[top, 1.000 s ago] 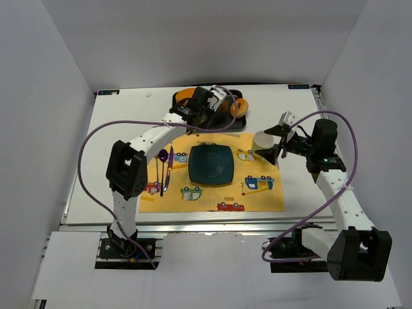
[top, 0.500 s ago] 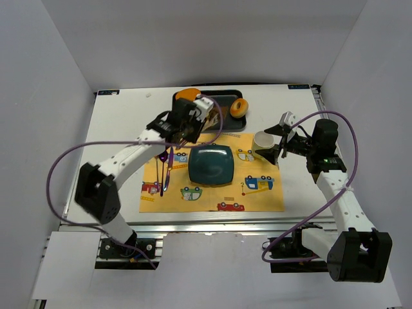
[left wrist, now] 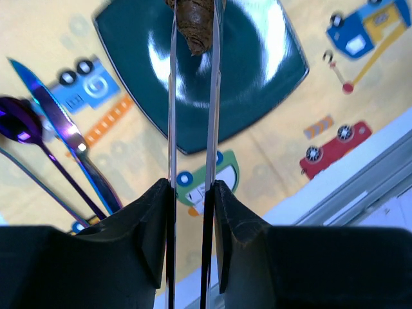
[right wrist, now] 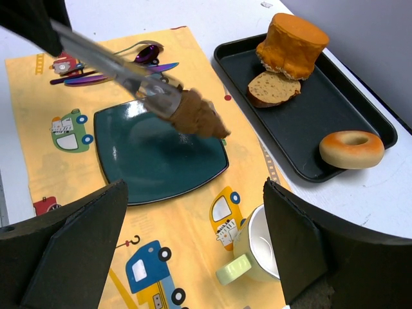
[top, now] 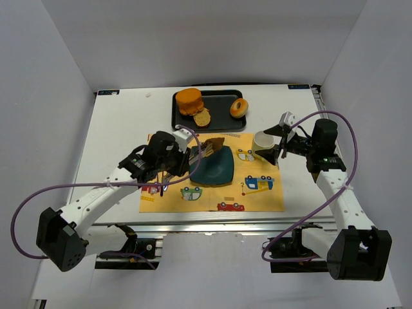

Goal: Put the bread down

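Note:
My left gripper (top: 175, 154) is shut on metal tongs (left wrist: 172, 96). The tongs pinch a brown piece of bread (top: 213, 146) just above the far edge of the teal square plate (top: 215, 170) on the yellow placemat. In the left wrist view the bread (left wrist: 195, 22) sits at the tong tips over the plate (left wrist: 251, 77). In the right wrist view the bread (right wrist: 196, 114) hangs over the plate (right wrist: 154, 161). My right gripper (top: 281, 145) is open and empty, next to the pale green cup (top: 262, 143).
A black tray (top: 219, 119) at the back holds an orange loaf (top: 189, 100), a bread slice (top: 202, 117) and a doughnut (top: 239, 107). A purple spoon and knife (top: 165, 168) lie left of the plate. The cup (right wrist: 264, 248) stands at the mat's right edge.
My left arm has drawn back from the tray toward me, carrying the bread in the tongs to above the plate. The right arm has not moved.

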